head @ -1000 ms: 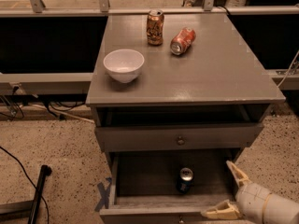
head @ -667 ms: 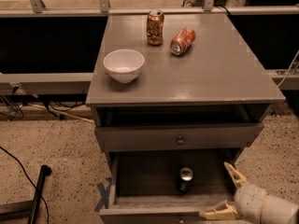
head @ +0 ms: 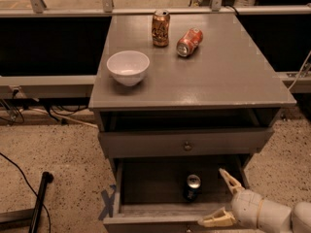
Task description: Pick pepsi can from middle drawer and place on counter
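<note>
With the pincer [head: 211, 197] spread wide just beside the upright pepsi can [head: 192, 187] in the open middle drawer [head: 146, 186], it should ease inward, straddle the can squarely, then close gently.

The middle drawer [head: 146, 208] stands pulled out at the bottom of the cabinet, and the pepsi can [head: 192, 187] sits upright inside it, toward the right. The gripper [head: 222, 200] hangs at the drawer's right front corner, just beside the can but not touching it, fingers [head: 228, 180] spread wide. The drawer above [head: 187, 143] is closed. Up on the counter [head: 218, 72] a white bowl [head: 128, 67] sits at the left, with a gold-brown can [head: 160, 28] upright behind it and an orange-red can [head: 189, 41] on its side.
</note>
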You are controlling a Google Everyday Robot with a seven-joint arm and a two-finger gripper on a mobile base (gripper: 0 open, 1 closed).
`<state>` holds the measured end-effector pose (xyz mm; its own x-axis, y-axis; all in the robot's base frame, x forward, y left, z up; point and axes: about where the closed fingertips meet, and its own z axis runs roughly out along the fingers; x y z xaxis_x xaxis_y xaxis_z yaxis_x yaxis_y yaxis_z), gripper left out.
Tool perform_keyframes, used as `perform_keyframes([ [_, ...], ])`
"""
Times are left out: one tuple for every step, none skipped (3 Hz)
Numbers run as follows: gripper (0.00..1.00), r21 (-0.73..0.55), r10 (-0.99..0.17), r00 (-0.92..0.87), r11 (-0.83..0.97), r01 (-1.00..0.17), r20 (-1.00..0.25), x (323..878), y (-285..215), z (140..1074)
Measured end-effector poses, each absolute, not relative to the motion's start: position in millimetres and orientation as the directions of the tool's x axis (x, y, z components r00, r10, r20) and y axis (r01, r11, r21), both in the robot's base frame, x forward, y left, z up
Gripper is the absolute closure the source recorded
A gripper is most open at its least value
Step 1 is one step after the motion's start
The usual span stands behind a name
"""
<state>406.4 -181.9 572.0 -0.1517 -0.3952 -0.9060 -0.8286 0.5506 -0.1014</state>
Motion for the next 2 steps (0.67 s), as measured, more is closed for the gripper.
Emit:
perform_keyframes([
  [0.00, -0.076, -0.337, -0.141, 0.557, -0.827, -0.931, 420.1, -171.7, 535.3],
  [0.00, -0.050, -0.300, -0.149, 0.566, -0.823, -0.942, 432.0, -166.3, 504.9],
])
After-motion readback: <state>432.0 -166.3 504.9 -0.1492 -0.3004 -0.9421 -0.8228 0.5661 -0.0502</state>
